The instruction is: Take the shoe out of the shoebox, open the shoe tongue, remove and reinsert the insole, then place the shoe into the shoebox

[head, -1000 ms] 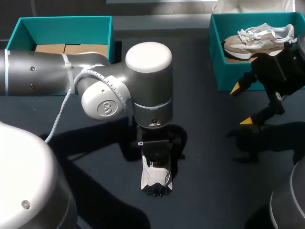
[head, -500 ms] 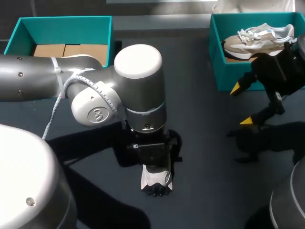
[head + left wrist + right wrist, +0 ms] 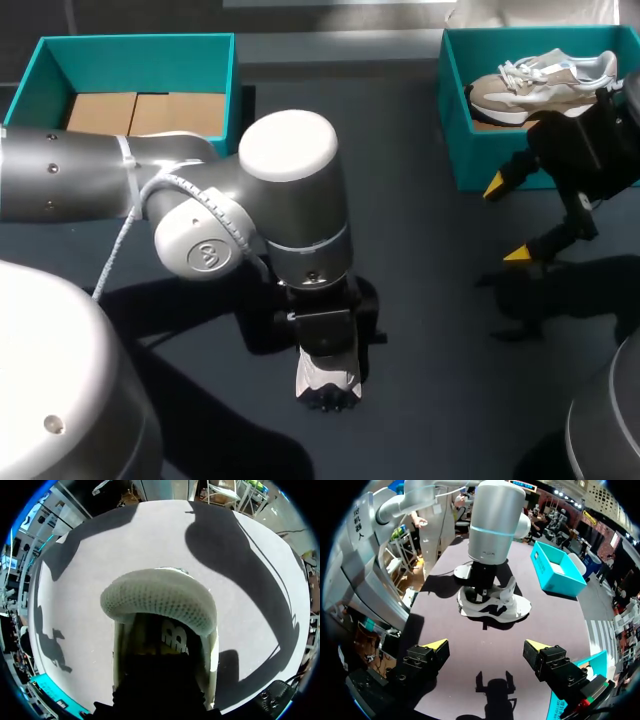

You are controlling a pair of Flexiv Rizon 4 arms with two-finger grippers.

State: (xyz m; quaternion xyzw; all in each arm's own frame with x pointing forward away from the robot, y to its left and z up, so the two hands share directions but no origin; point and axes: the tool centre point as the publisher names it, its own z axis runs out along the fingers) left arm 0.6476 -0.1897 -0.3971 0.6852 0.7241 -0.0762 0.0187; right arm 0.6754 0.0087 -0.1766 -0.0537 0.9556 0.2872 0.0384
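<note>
In the head view the left arm (image 3: pixel 290 200) covers most of the shoe (image 3: pixel 327 383) on the desk (image 3: pixel 430 300); only 1 end shows. The left tool (image 3: pixel 484 594) sits in the shoe's opening, a dark shape in its own wrist view. The right arm (image 3: pixel 590 145) hides part of the shoebox (image 3: pixel 452 110) and of the second shoe (image 3: pixel 540 80).

Left arm (image 3: pixel 300 200) is fat silver-grey tubes with a rounded white cap (image 3: pixel 287 143) on the joint, tiny dark screws (image 3: pixel 52 163) along the link, a white braided cable (image 3: pixel 125 235) looping round, plus a thin cyan ring (image 3: pixel 492 530). Right arm (image 3: pixel 590 150) ends all black; right gripper (image 3: pixel 507 220) has wedge-shaped yellow tips.
</note>
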